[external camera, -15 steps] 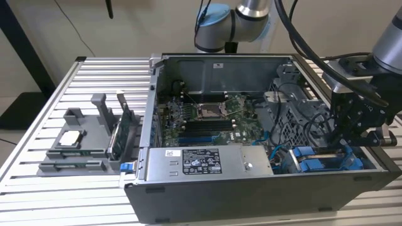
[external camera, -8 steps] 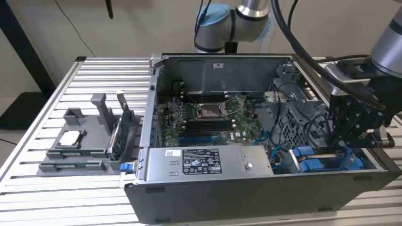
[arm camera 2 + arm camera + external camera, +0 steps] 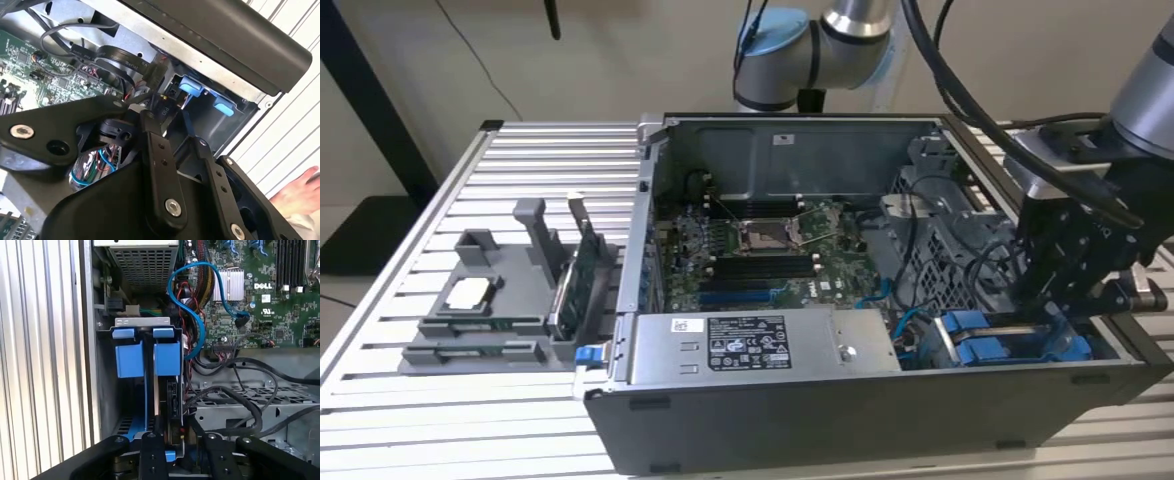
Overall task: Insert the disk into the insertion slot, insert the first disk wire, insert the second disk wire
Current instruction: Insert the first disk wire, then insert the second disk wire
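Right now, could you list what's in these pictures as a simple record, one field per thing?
Gripper: inside the open computer case, at the insertion slot
Insertion slot: blue-railed bay in the case corner
Disk: apparently the dark slab standing on edge in the slot
Blue cable: loops beside the slot
Hand: by the slatted table, in the second wrist view

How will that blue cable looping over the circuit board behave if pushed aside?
The blue cable is probably floppy yet springy: it holds a loose loop above the circuit board, so it would likely bend away and spring back. It looks thin, so probably light. One end seems plugged in, so it may tug there.
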Robot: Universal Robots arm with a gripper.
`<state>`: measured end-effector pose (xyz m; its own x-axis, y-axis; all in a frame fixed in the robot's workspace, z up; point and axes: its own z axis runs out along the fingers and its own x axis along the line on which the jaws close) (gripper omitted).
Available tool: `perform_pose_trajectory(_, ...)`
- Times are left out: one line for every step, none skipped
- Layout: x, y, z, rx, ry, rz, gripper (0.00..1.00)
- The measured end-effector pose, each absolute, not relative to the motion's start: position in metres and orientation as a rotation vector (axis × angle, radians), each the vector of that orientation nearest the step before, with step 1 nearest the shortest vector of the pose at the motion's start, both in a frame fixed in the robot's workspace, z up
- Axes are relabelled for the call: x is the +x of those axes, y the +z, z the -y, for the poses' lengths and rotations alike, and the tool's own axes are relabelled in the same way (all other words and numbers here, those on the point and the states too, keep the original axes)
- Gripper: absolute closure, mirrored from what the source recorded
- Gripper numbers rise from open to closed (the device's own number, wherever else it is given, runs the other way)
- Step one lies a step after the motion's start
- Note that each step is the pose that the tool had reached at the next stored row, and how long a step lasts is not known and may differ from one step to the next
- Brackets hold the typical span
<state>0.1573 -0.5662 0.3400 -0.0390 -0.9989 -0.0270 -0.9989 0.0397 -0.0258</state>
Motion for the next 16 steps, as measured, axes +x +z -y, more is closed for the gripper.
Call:
perform_pose_trajectory(0.157,0.341,0.566,-2.151,0.001,-2.238,0.67)
perform_pose_trajectory(0.157,0.342,0.566,-2.152,0.001,-2.238,0.67)
perform_pose_trajectory(0.157,0.344,0.566,-2.152,0.001,-2.238,0.67)
perform_pose_trajectory(0.157,0.345,0.566,-2.152,0.001,-2.238,0.67)
perform_pose_trajectory(0.157,0.347,0.566,-2.152,0.001,-2.238,0.67)
perform_pose_trajectory(0.157,0.348,0.566,-2.152,0.001,-2.238,0.67)
perform_pose_trajectory(0.157,0.349,0.566,-2.152,0.001,-2.238,0.67)
perform_pose_trajectory(0.157,0.350,0.566,-2.151,0.001,-2.238,0.67)
perform_pose_trajectory(0.157,0.352,0.566,-2.151,0.001,-2.238,0.67)
perform_pose_trajectory(0.157,0.353,0.566,-2.151,0.001,-2.239,0.67)
perform_pose_trajectory(0.157,0.355,0.566,-2.151,0.001,-2.239,0.67)
perform_pose_trajectory(0.157,0.357,0.566,-2.150,0.001,-2.239,0.67)
perform_pose_trajectory(0.157,0.358,0.566,-2.150,0.001,-2.240,0.67)
perform_pose_trajectory(0.157,0.360,0.565,-2.150,0.000,-2.240,0.67)
perform_pose_trajectory(0.157,0.361,0.565,-2.149,0.000,-2.240,0.67)
perform_pose_trajectory(0.157,0.362,0.565,-2.149,0.000,-2.241,0.67)
